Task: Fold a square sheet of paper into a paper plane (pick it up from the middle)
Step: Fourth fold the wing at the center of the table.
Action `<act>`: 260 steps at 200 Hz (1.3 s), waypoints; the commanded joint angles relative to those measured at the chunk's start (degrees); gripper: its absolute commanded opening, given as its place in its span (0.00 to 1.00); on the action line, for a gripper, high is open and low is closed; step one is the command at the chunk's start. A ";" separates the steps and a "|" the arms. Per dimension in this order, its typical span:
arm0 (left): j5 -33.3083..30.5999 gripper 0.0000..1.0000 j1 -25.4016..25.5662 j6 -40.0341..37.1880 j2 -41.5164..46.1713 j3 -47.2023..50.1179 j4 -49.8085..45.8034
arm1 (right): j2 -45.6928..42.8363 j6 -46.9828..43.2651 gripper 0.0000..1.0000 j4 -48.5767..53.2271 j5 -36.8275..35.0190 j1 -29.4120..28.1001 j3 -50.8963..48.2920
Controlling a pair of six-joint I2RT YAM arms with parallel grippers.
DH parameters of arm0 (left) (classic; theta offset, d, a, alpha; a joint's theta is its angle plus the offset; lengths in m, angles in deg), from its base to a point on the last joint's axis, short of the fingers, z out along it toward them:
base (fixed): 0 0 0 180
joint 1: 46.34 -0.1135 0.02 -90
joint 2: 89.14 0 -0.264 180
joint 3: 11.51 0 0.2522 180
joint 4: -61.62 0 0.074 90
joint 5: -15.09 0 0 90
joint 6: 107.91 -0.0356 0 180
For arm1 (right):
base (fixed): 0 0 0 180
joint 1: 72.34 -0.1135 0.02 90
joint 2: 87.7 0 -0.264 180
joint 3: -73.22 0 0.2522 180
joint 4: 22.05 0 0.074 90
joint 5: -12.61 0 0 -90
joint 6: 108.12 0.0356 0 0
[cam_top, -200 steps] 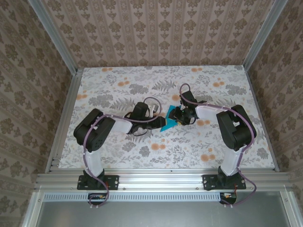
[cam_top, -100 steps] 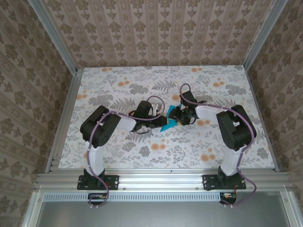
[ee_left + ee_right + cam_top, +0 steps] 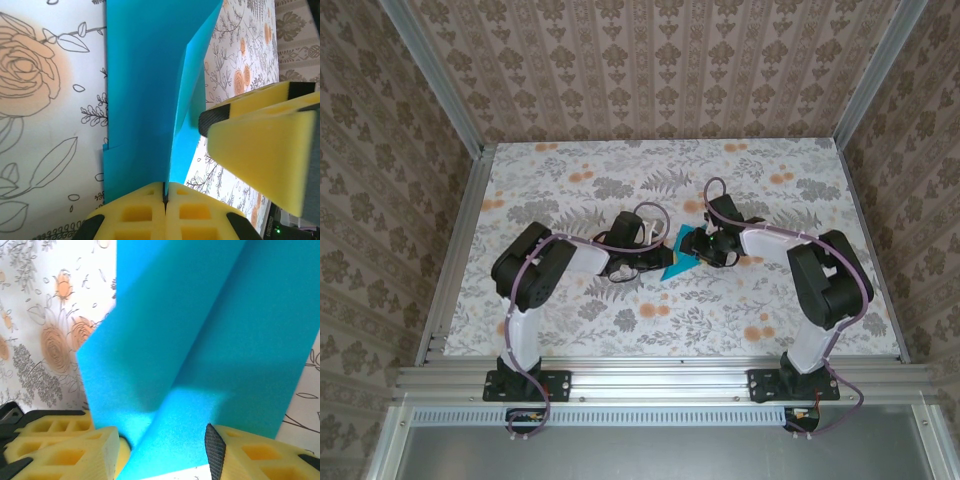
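Nothing to read here: the teal paper (image 3: 677,257) is blank, and the table cover (image 3: 720,312) shows only printed flowers.

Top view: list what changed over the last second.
The left gripper slid right and shut on the edge of the blue paper. The right arm swung its elbow slightly outward. The paper stayed put, the right gripper open around it.

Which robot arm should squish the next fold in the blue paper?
Probably the right. The left claw is shut on the blue paper, holding it, while the right claw is open around its fold, ready to pinch.
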 commanded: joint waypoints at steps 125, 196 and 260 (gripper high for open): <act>4.18 0.04 -0.79 3.04 -3.84 -4.27 -4.40 | 5.01 -6.38 0.46 3.17 3.15 0.99 4.50; 4.28 0.06 -1.28 2.88 -3.88 -4.31 -5.35 | 8.39 -5.68 0.45 6.96 -0.98 1.04 5.78; 4.92 0.09 -1.31 2.45 -4.03 -4.65 -5.71 | 12.80 -2.31 0.44 12.65 -6.47 0.82 7.16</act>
